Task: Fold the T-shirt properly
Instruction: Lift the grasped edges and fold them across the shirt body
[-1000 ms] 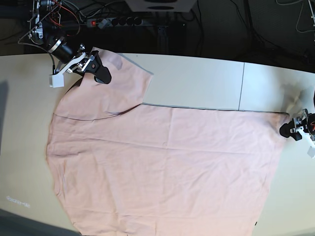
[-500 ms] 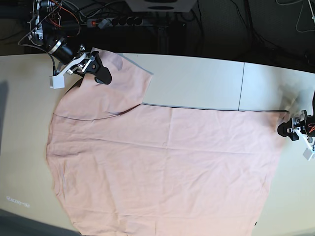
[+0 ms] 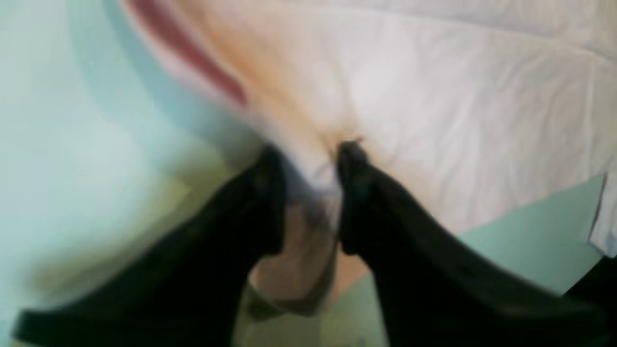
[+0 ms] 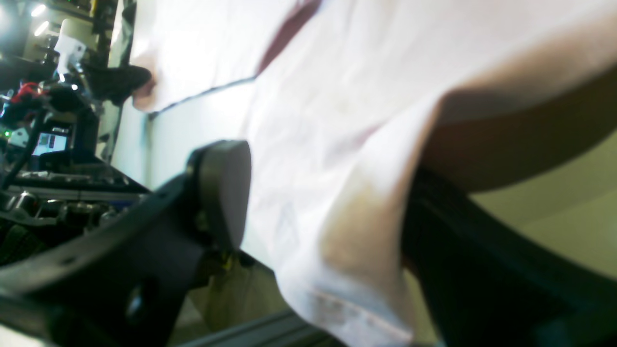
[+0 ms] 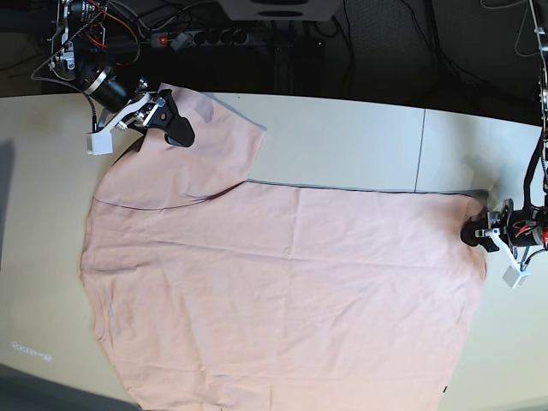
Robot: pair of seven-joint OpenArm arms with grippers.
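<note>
The T-shirt (image 5: 282, 291) lies spread flat across the pale worktop (image 5: 342, 137), plain side up, one sleeve reaching toward the far left corner.

At the left of the base view, the right claw (image 5: 163, 116) sits on that sleeve. In the right wrist view a fold of fabric passes between its jaws, which stand visibly apart; whether they bear on the cloth cannot be told.

At the right, the left claw (image 5: 478, 235) is closing on the hem corner, with pink cloth between its dark fingers (image 3: 356, 202).

For a clean fold, both corners should lift together at equal height and travel at matched speed, keeping the edge between them taut. The right claw's hold should be confirmed first.

A seam line crosses the worktop. Behind it, a power strip (image 5: 201, 38) and cables lie in shadow.
</note>
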